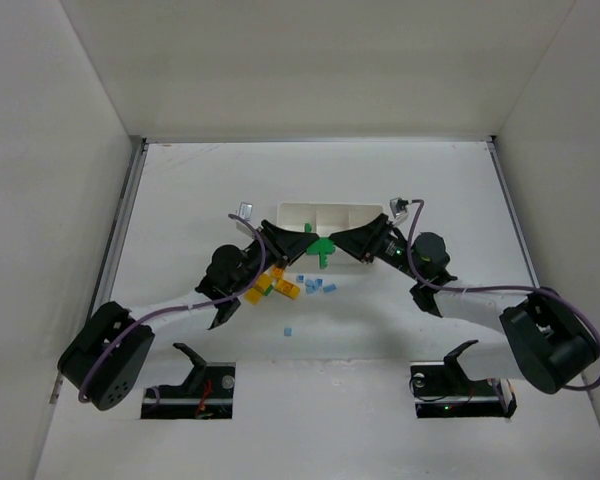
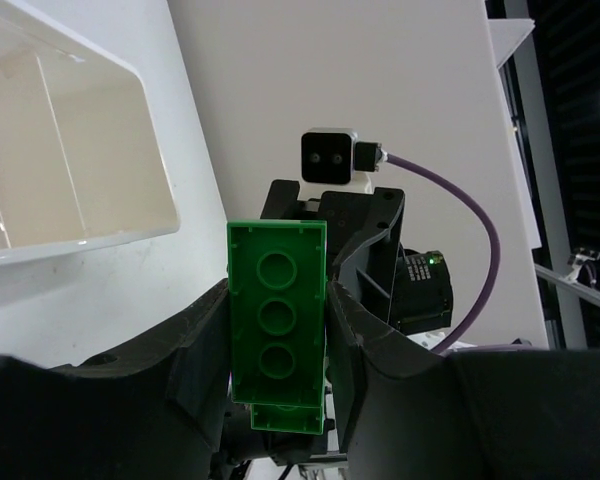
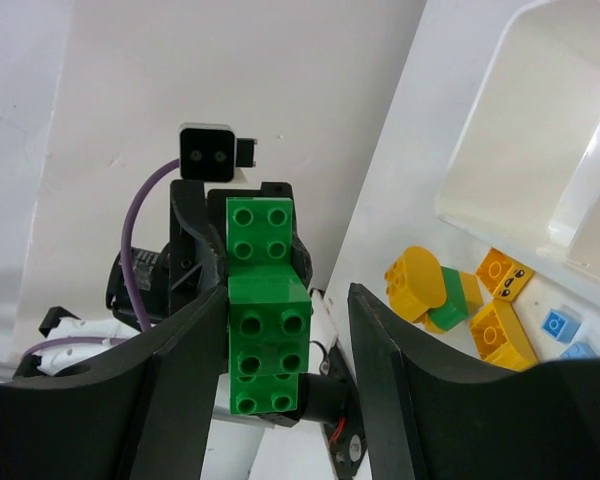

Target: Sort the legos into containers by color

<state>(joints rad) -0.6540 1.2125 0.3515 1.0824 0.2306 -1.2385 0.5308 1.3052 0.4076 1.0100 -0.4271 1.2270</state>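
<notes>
Just in front of the white tray (image 1: 332, 205), the left gripper (image 2: 280, 288) is clamped on a stack of green legos (image 2: 277, 330), held up between the two arms. The right gripper (image 3: 287, 292) flanks the stack with its fingers apart, one touching and the other clear. If the right closes off-centre, or the left lets go too soon, the stack could twist loose and drop among the yellow legos (image 1: 288, 290) and blue legos (image 1: 316, 287) on the table.

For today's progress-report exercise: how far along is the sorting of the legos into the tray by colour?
Done: nothing visible; the compartments of the tray that show look empty. In hand: the left gripper is shut on a green stack, and the right gripper stands open around it. Left: that green stack, plus the yellow-orange bricks and light blue bricks lying on the table.
</notes>
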